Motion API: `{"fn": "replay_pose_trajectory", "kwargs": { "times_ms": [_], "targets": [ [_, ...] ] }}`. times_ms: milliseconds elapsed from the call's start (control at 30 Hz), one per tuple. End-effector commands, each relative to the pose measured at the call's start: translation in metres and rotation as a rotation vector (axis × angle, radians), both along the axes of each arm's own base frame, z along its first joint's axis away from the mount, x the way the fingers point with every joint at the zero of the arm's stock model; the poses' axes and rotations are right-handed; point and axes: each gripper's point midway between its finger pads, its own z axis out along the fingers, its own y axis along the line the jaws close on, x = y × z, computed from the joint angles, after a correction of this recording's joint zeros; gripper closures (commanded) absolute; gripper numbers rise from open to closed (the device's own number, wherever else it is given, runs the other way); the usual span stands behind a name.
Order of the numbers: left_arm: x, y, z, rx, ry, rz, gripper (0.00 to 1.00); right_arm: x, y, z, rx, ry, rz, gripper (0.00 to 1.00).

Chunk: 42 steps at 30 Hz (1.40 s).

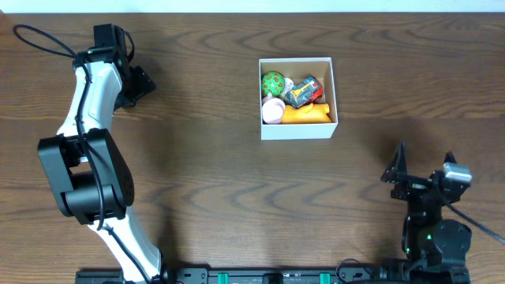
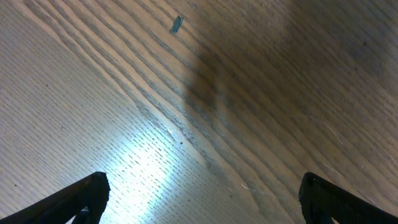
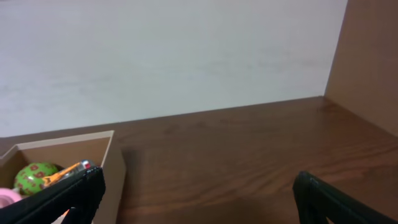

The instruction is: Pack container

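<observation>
Both spread wide, gripping nothing: left gripper [image 2: 200, 194] and right gripper [image 3: 198, 190] (each well apart from the container [image 1: 298, 130])

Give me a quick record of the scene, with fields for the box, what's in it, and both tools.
container: white walls, no lid, sits toward the far middle of the table
contents: green ball, pink toy, orange toy, red-and-yellow toy
left tool: open, empty, above bare wood
right tool: open, empty, apart from the container
</observation>
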Motion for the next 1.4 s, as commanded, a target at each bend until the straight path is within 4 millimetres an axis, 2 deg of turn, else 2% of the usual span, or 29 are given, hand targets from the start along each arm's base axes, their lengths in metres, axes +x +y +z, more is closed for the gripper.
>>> {"fn": "replay_pose_trajectory", "kwargs": {
  "times_ms": [0, 333, 567, 1000, 1367],
  "targets": [
    [-0.003, 0.003, -0.003, 0.009, 0.013, 0.009, 0.02, -0.004, 0.008, -0.005, 0.003, -0.015, 0.041, 0.01],
    [-0.003, 0.003, -0.003, 0.009, 0.013, 0.009, 0.02, 0.001, 0.01, -0.032, -0.013, -0.036, 0.057, 0.01],
    [-0.003, 0.003, -0.003, 0.009, 0.013, 0.009, 0.02, 0.005, 0.019, -0.042, -0.151, -0.034, 0.107, 0.01],
    [-0.003, 0.003, -0.003, 0.009, 0.013, 0.009, 0.02, 0.004, 0.023, -0.068, -0.138, 0.072, 0.133, 0.01],
    [-0.003, 0.003, -0.003, 0.009, 0.013, 0.009, 0.02, 0.004, 0.021, -0.068, -0.138, 0.073, 0.119, 0.01]
  ]
}}
